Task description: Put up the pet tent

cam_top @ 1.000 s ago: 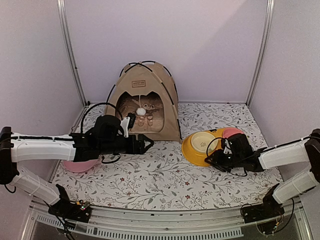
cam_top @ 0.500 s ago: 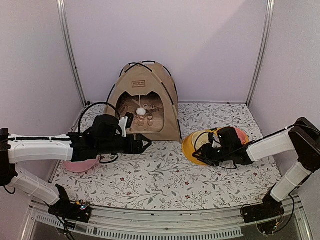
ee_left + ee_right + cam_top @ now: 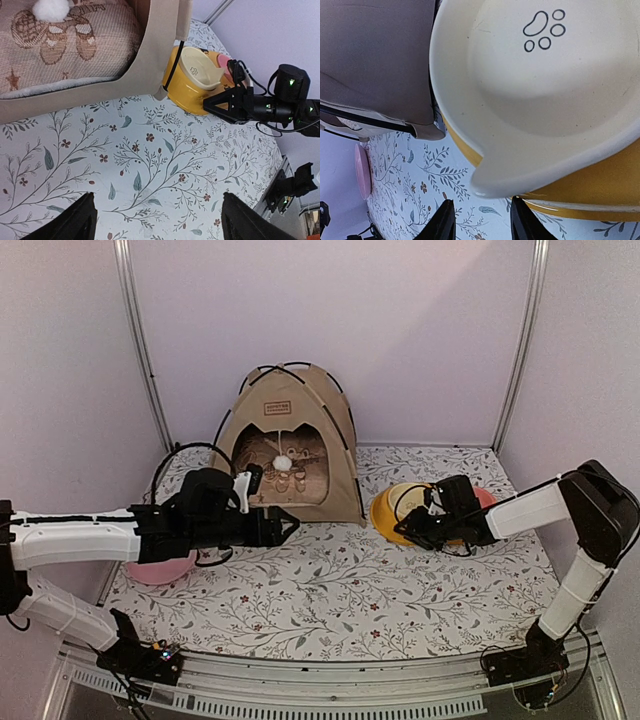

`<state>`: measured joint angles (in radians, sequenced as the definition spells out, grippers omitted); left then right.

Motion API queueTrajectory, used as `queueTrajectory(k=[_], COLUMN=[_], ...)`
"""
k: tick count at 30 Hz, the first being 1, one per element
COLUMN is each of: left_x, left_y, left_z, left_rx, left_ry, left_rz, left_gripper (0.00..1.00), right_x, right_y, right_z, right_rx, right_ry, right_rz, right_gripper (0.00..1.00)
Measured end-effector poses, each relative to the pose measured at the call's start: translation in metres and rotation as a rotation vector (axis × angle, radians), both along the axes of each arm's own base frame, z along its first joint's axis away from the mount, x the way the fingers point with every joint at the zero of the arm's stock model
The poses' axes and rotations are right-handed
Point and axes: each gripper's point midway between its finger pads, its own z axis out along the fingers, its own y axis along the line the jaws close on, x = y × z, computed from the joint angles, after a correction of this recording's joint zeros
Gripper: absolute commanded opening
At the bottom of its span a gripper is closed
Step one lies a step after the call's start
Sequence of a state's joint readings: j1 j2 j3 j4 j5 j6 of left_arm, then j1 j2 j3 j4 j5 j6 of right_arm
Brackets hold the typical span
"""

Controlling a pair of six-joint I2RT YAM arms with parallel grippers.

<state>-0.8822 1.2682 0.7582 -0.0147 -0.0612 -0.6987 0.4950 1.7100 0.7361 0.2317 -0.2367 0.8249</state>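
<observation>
At the rear of the floral-print table (image 3: 330, 590), the tan fabric pet tent with thin black poles (image 3: 290, 440) stands erected. The yellow bowl with cream liner (image 3: 392, 512) sits just beside its right front corner. Left gripper (image 3: 287, 528): spread wide, empty, near the doorway. Right gripper (image 3: 481, 207): half-spread, the bowl's lip between its fingers. Risk, as judged: a push here could drive the bowl into the pole and skew the tent.

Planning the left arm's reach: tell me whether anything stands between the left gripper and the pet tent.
Nothing visible does. The open left gripper faces the pet tent doorway across bare floral table cover. The yellow bowl sits aside at the tent's right corner.
</observation>
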Motion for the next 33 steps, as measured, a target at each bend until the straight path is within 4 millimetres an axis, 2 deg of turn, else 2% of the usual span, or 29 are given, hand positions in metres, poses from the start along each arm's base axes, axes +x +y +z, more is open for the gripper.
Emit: queueTrajectory(k=[3, 8, 10, 13, 15, 21, 26, 30, 33], left_x=[-0.001, 0.002, 0.004, 0.009, 0.013, 0.029, 0.038, 0.045, 0.050], left_y=[0.003, 0.014, 0.020, 0.030, 0.038, 0.074, 0.110, 0.139, 0.157], left_z=[0.001, 0.017, 0.024, 0.034, 0.038, 0.050, 0.057, 0.052, 0.042], left_rx=[0.006, -0.005, -0.010, -0.007, 0.003, 0.032, 0.058, 0.092, 0.125], left_ry=[-0.002, -0.042, -0.064, -0.100, -0.118, -0.171, -0.214, -0.218, -0.199], left_rz=[0.006, 0.030, 0.045, 0.071, 0.092, 0.189, 0.273, 0.340, 0.383], left_gripper=[0.87, 0.89, 0.90, 0.96, 0.99, 1.00, 0.99, 0.99, 1.00], right_x=[0.002, 0.001, -0.002, -0.004, -0.006, -0.009, -0.005, -0.004, -0.006], right_y=[-0.005, -0.037, -0.052, -0.064, -0.071, -0.103, -0.142, -0.174, -0.195], right_z=[0.002, 0.019, 0.037, 0.062, 0.079, 0.119, 0.131, 0.142, 0.135], right_rx=[-0.022, -0.067, -0.081, -0.102, -0.122, -0.206, -0.324, -0.398, -0.478], right_ry=[-0.007, -0.052, -0.094, -0.160, -0.211, -0.333, -0.388, -0.484, -0.546], right_rz=[0.000, -0.058, -0.088, -0.115, -0.125, -0.196, -0.295, -0.365, -0.404], right_gripper=[0.41, 0.47, 0.59, 0.85, 0.99, 0.99, 0.99, 0.99, 0.99])
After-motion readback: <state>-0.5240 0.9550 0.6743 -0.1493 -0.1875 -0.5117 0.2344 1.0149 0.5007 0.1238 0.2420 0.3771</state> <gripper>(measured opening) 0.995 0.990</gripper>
